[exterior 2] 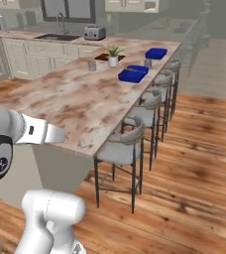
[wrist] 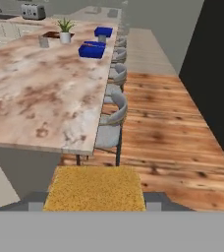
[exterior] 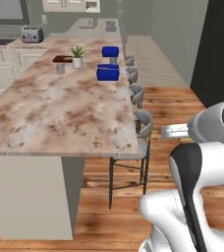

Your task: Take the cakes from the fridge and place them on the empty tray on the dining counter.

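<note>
Held cake: a tan-golden square block of cake (wrist: pixel 95 188) sits at the bottom of the hand view, between the two dark fingertips (wrist: pixel 34 203); its grainy top face spans the whole gap from one tip to the other.
Gripper: the gripper (wrist: pixel 95 203) is closed on the tan-golden block, the jaws standing fairly wide because the block is wide; one tip shows at each side of the cake.
Dining counter: the long beige-brown marbled stone countertop (exterior: pixel 50 113) stretches away from the robot; its near end lies just ahead of the held cake in the hand view; a cream panel closes the near end below the top.
Trays: two deep blue rectangular trays with raised rims stand toward the far end of the counter, on the stool side; the nearer blue tray (exterior: pixel 108 72) and the farther blue tray (exterior: pixel 110 51) are apart from each other, with a small grey cup between them.
Other things on the counter: a small green plant in a white pot (exterior: pixel 77 55) stands beside a dark brown flat board (exterior: pixel 62 59); a grey cup (exterior: pixel 60 69) stands near the board.
Stools: grey-cushioned metal stools (exterior 2: pixel 127 149) line the right-hand edge of the counter in a row.
Background: a silver toaster (exterior 2: pixel 94 32) rests on the cream cabinets by the sink; the floor is warm wooden planking (exterior 2: pixel 194 168).
Arm: the white arm with dark joints (exterior: pixel 202 162) fills the lower right of the left base view.
</note>
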